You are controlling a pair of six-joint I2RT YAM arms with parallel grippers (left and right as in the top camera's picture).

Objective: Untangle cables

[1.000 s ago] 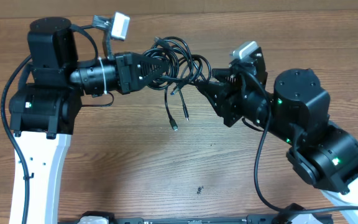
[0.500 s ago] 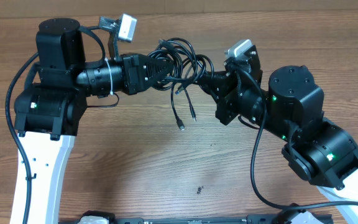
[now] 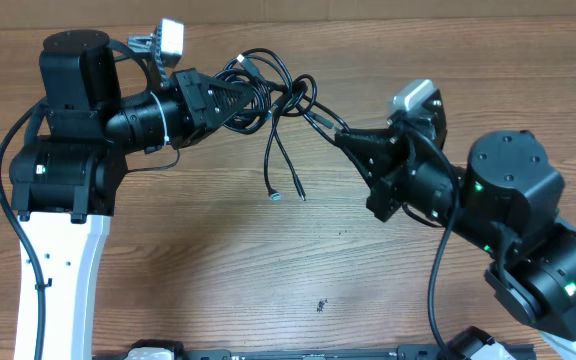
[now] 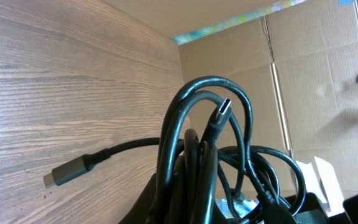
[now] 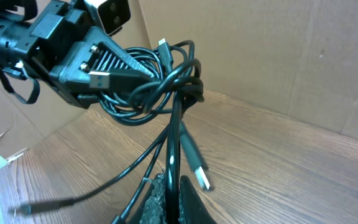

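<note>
holding the knot of cables (image 3: 271, 92) up off the table (image 3: 218, 270) in the upper middle of the overhead frame, you are stretching it between both arms. your left gripper (image 3: 251, 100) is clamping shut on the looped bundle from the left, giving the knot an anchor; your right gripper (image 3: 336, 133) is pinching closed on a single strand (image 3: 320, 121) leading toward the right of the frame, seemingly so that one cord can be drawn out of the tangle. two loose ends (image 3: 274, 195) are dangling below the knot, plugs down, free of either grip. in the right wrist view the pinched strand is rising taut into the loops, which are wrapping around it; pulling harder may be tightening them rather than freeing them.
</note>
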